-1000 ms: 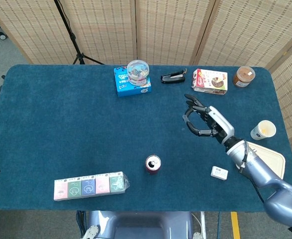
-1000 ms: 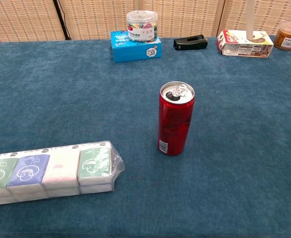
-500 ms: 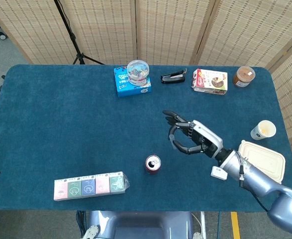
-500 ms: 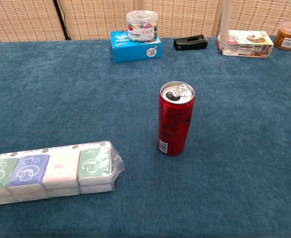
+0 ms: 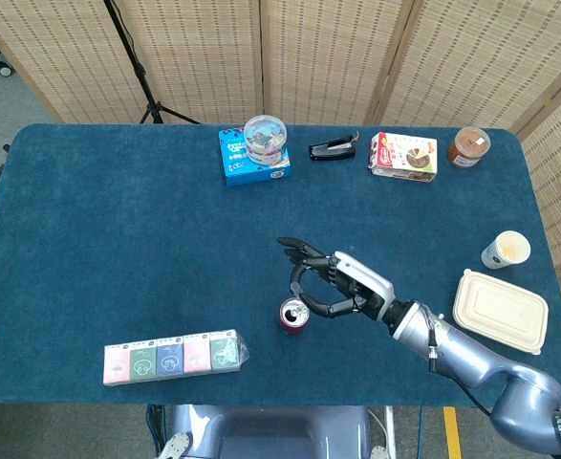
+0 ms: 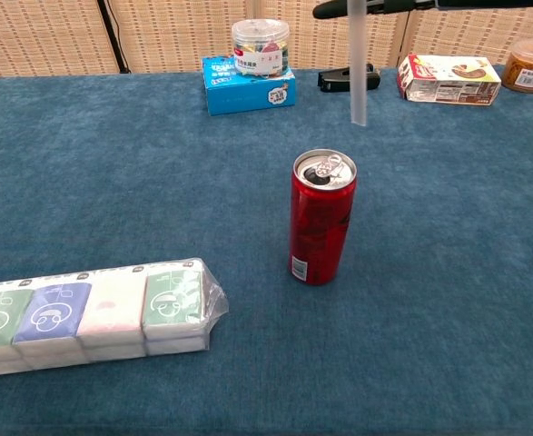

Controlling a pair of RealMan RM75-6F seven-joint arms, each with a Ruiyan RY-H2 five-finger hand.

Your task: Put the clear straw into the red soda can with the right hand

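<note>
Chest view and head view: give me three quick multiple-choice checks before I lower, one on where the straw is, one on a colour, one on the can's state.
1. Where is the tip of the clear straw?
A. Inside the can
B. Above the can, not yet in
C. Lying on the table

2. What colour is the box under the clear round jar?
A. Blue
B. Yellow
C. Black

3. How does the red soda can stand?
A. Tipped on its side
B. Upright, top sealed
C. Upright, top opened

Answers:
1 B: in the chest view the straw hangs upright from the right hand, its tip clear of the rim.
2 A: the blue box sits beneath the jar.
3 C: the can is upright and the mouth under the tab is open.
</note>
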